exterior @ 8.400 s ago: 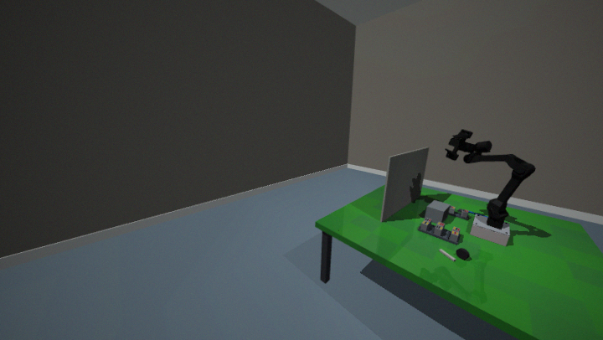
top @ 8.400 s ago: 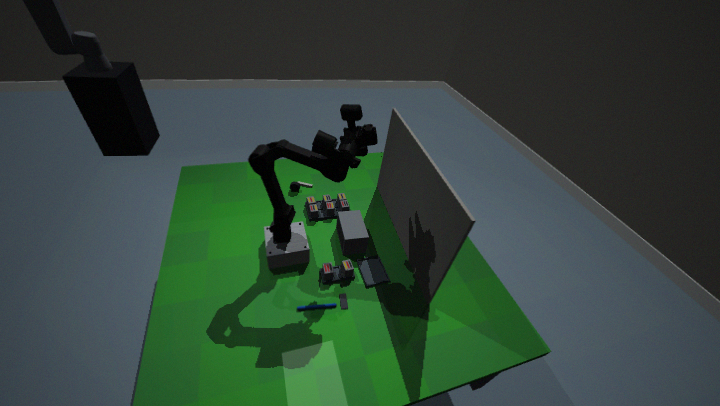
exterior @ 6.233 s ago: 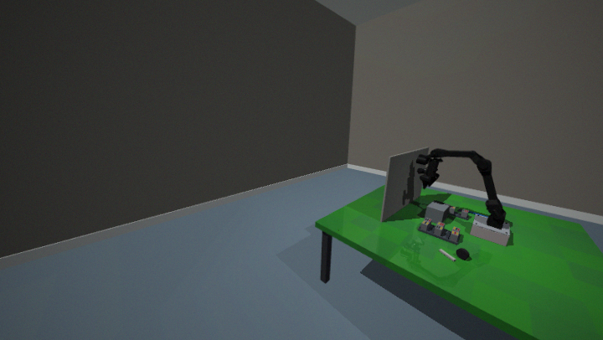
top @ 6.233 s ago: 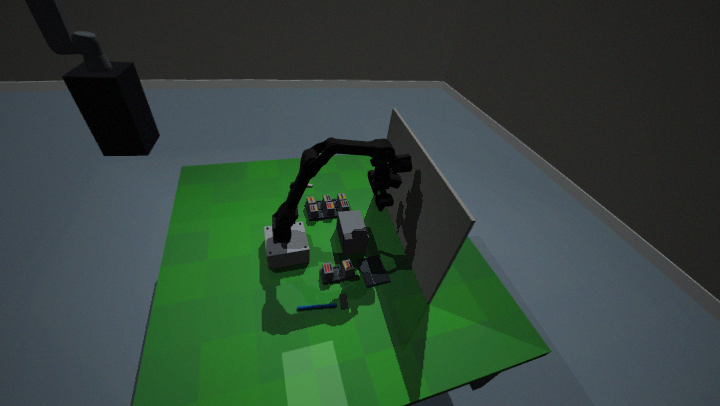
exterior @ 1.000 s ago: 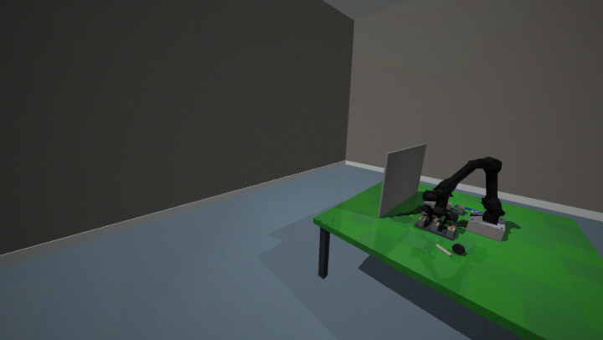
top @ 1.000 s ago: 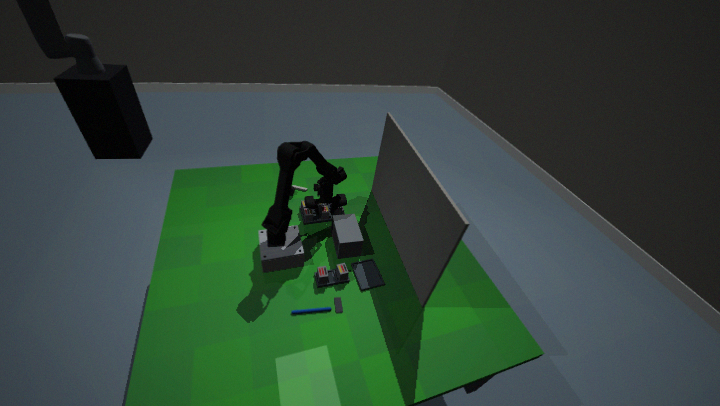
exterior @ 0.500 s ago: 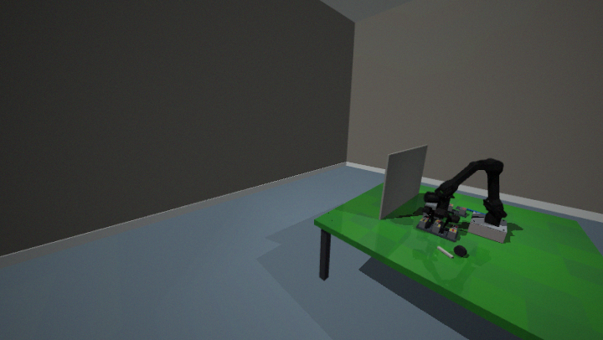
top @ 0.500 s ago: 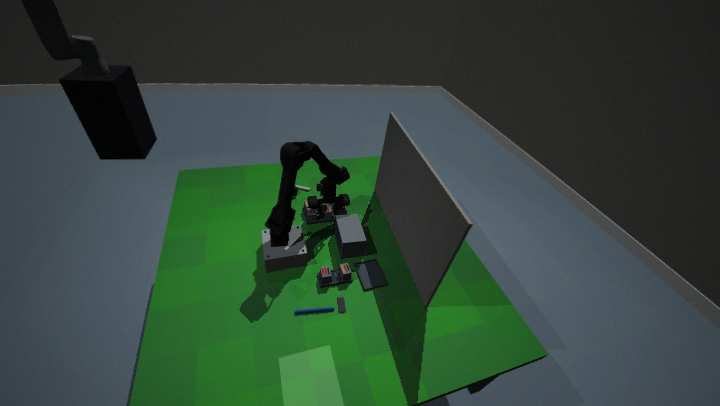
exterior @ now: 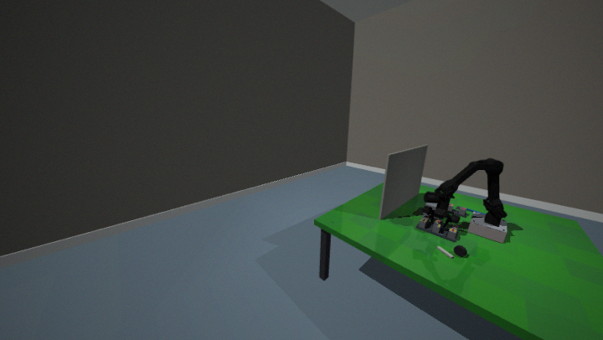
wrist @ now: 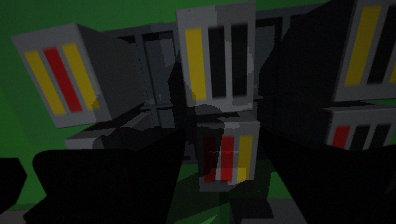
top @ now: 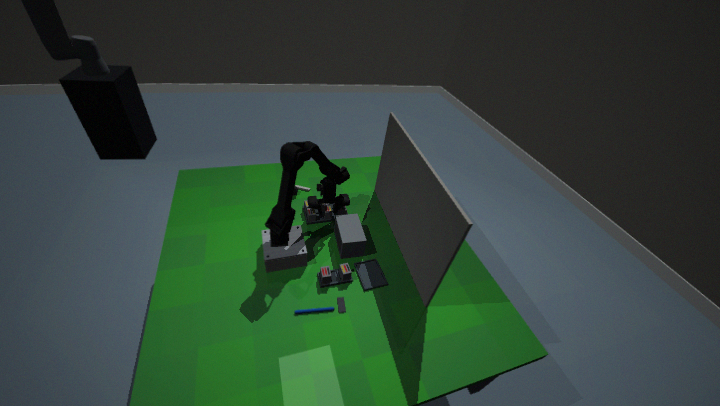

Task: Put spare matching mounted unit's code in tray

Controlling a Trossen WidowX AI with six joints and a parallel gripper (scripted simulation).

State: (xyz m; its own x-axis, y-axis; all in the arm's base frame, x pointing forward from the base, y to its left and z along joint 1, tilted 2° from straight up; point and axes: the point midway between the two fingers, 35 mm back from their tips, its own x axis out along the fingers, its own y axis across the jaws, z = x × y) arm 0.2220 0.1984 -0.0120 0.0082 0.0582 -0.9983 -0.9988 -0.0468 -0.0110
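Black pincer (top: 328,201) (exterior: 440,216) (wrist: 221,132) is standing open, gripping nothing, at the rack (top: 319,220) (exterior: 434,233) (wrist: 160,65) of striped blocks (wrist: 216,60); the tray (top: 371,274) is lying flat on the green tabletop (top: 226,302) (exterior: 548,261) (wrist: 30,15)

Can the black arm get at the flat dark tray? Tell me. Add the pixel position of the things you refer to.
Probably yes: the flat dark tray (top: 371,274) lies uncovered, though the grey box (top: 350,227) and upright grey panel (top: 418,211) (exterior: 403,183) leave the black arm (top: 288,184) (exterior: 492,181) limited room.
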